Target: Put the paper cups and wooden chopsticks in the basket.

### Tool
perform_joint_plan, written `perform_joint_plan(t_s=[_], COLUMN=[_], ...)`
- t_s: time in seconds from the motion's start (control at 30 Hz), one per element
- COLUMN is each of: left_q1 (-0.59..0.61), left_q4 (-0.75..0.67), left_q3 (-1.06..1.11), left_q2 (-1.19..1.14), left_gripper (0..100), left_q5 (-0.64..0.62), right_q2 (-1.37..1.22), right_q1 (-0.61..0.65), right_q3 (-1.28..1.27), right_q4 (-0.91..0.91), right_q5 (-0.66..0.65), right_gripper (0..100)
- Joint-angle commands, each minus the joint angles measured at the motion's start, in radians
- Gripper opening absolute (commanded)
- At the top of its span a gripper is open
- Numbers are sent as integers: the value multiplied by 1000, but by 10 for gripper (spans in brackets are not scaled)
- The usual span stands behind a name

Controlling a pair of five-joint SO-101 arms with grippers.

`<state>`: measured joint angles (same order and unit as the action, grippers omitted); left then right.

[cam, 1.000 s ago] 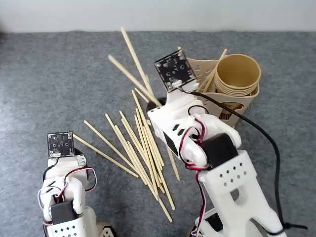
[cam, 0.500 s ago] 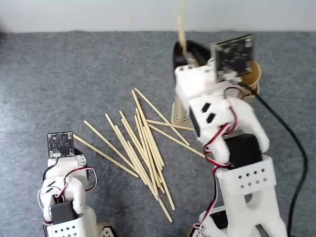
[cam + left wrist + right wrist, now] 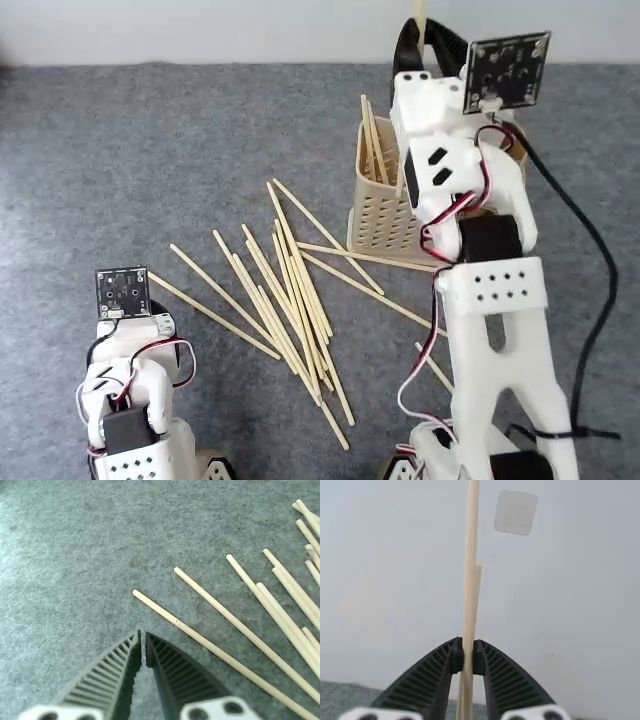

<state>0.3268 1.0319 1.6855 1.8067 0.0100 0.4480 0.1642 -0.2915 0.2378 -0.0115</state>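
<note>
My right gripper (image 3: 422, 40) is raised high above the back of the table, beside the beige perforated basket (image 3: 383, 212). It is shut on two wooden chopsticks (image 3: 470, 555) that point straight up (image 3: 420, 12). A few chopsticks (image 3: 370, 135) stand in the basket. The paper cups are hidden behind the right arm. Several loose chopsticks (image 3: 290, 290) lie fanned on the grey mat in the middle. My left gripper (image 3: 142, 642) rests low at the front left, shut and empty. It lies just short of the end of the nearest chopstick (image 3: 200, 638).
A grey felt mat (image 3: 150, 150) covers the table, with a pale wall along its far edge. A grey square plate (image 3: 516, 512) hangs on that wall. A black cable (image 3: 600, 300) trails down the right side of the right arm.
The right arm rose from the chopstick pile and swung back to the basket, carrying chopsticks upright. It now covers the cups. Some loose chopsticks shifted. The left arm stayed still.
</note>
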Motion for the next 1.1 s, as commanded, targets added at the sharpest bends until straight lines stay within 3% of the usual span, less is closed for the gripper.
perform_joint_plan(t_s=[0.0,0.4,0.6,0.87,1.07], left_q1=[-2,-2,-2,-2,-2], left_q4=[-18,-18,-18,-18,-18], left_q3=[-4,-4,-4,-4,-4], left_q2=[12,12,12,12,12], left_gripper=[15,15,15,15,15], left_q5=[12,12,12,12,12], right_q2=[-7,-24,-91,-131,-114], right_q1=[-18,-10,-10,-4,-2], right_q3=[55,110,14,-256,-414], right_q4=[-67,-91,-124,-407,-446], right_q5=[-5,57,61,38,-12], right_gripper=[8,8,8,8,13])
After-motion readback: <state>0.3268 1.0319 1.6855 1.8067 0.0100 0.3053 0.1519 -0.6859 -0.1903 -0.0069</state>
